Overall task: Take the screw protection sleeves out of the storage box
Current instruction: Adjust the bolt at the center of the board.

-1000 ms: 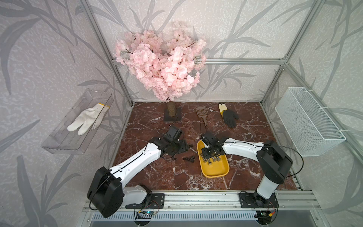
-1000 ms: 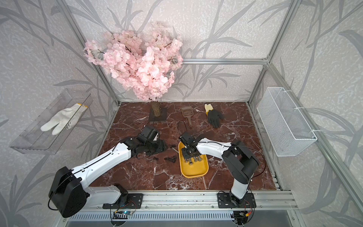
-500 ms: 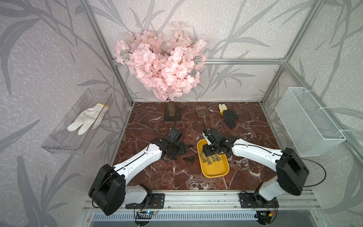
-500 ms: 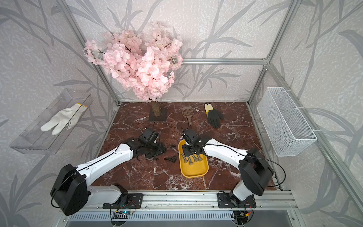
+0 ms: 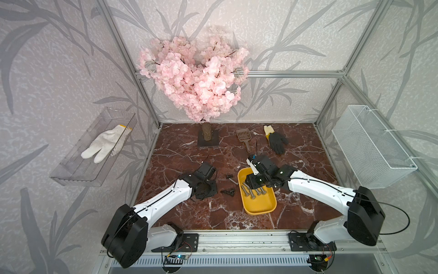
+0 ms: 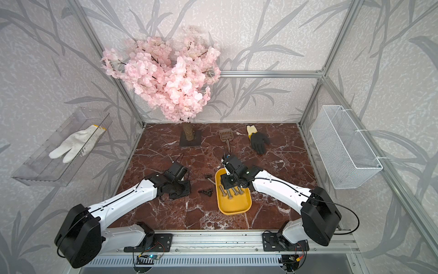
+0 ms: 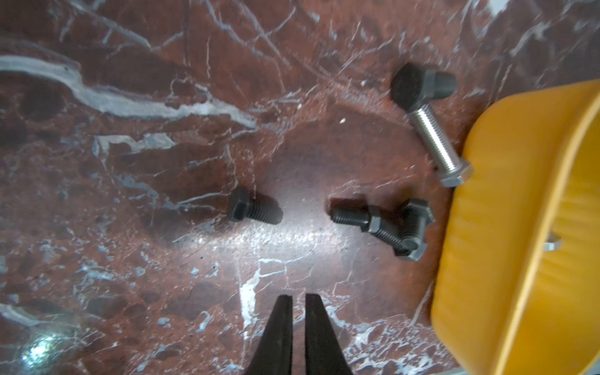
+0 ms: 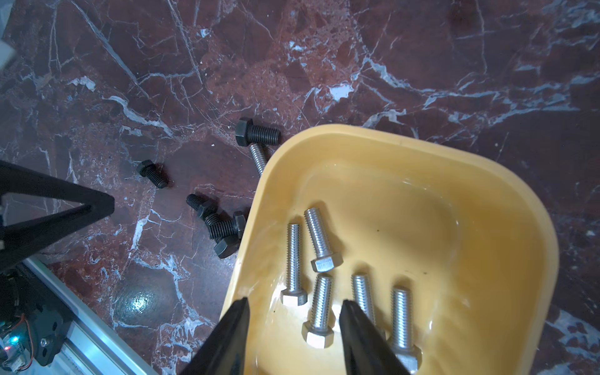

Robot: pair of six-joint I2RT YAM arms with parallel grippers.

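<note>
- Sleeves [image 8: 224, 227] are out on the bench [image 8: 324, 48], right beside the box [image 8: 487, 194].
- Silver bolts [image 8: 319, 240] sit inside the box.
- Right fingers [image 8: 230, 331] spread apart above those bolts, empty.
- Left fingers [image 7: 281, 324] nearly together over the bench, gripping nothing.

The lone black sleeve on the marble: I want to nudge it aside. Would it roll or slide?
Lying on its side, the lone black sleeve would probably roll in an arc, its round shank narrower than the hex cap. The glossy marble likely lets it skid too. It looks small and rigid.
</note>
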